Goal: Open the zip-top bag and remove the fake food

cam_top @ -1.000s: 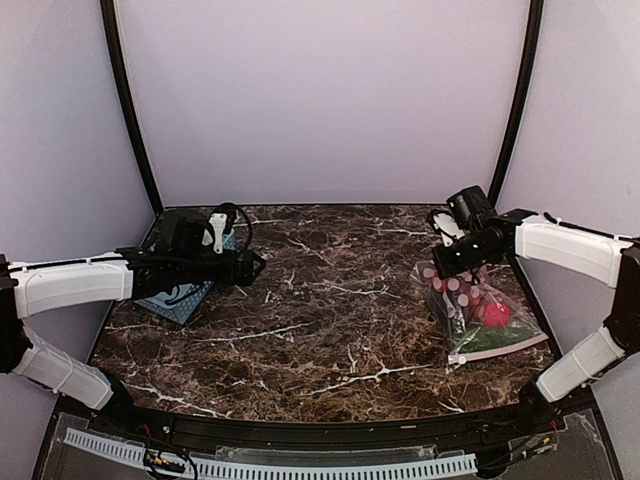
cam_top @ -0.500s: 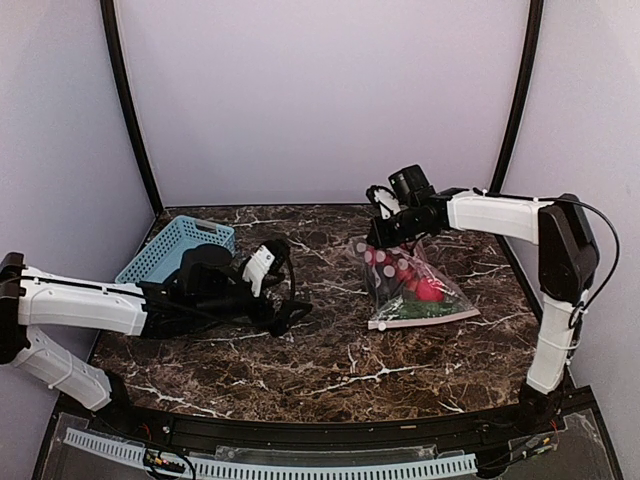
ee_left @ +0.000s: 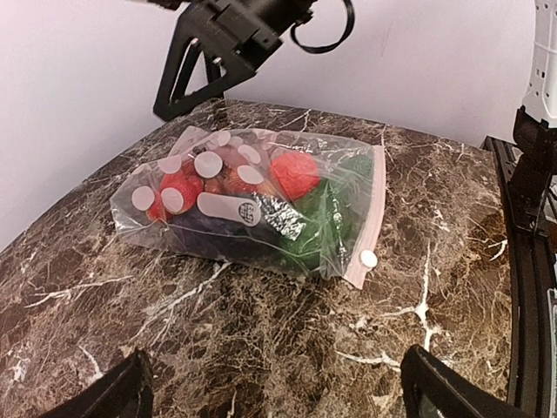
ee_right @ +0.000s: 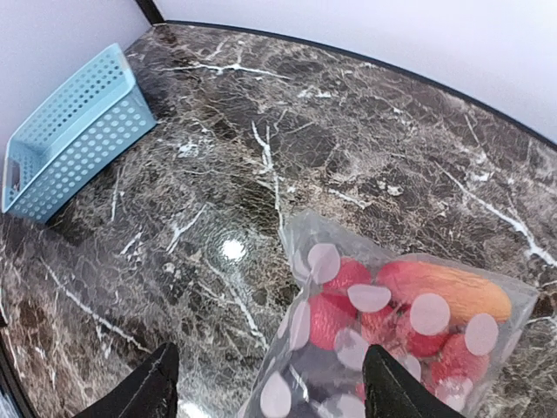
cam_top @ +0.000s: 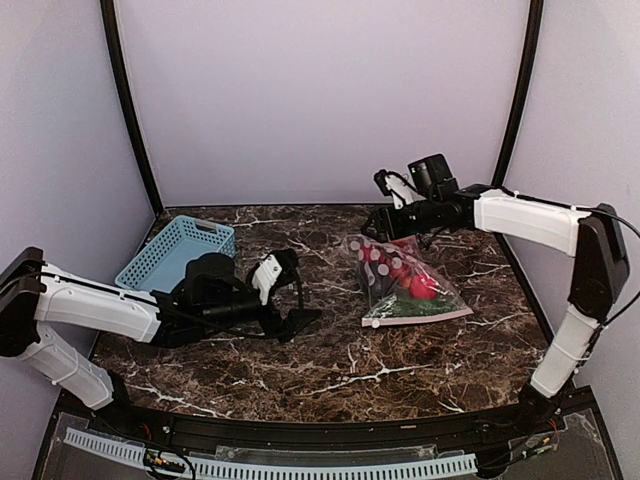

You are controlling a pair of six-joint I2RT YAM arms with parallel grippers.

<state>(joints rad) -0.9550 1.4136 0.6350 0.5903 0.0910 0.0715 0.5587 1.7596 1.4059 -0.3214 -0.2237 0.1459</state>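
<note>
The zip-top bag lies flat on the marble right of centre, its pale zip strip on the near-right edge and shut. Inside shows fake food: red pieces, a green piece, a dark purple one low down and an orange piece. My right gripper hangs open well above the bag's far corner, gripping nothing. My left gripper is open well above the table, left of the bag and pointing at it, a hand's width away.
A blue lattice basket stands at the back left, behind the left arm. Walls close in at the back and both sides. The table's black edge rail runs well beyond the bag's zip end.
The right gripper brought the bag from the right edge to right of centre, then opened and rose off its corner. The left arm swung from over the basket toward the bag.
</note>
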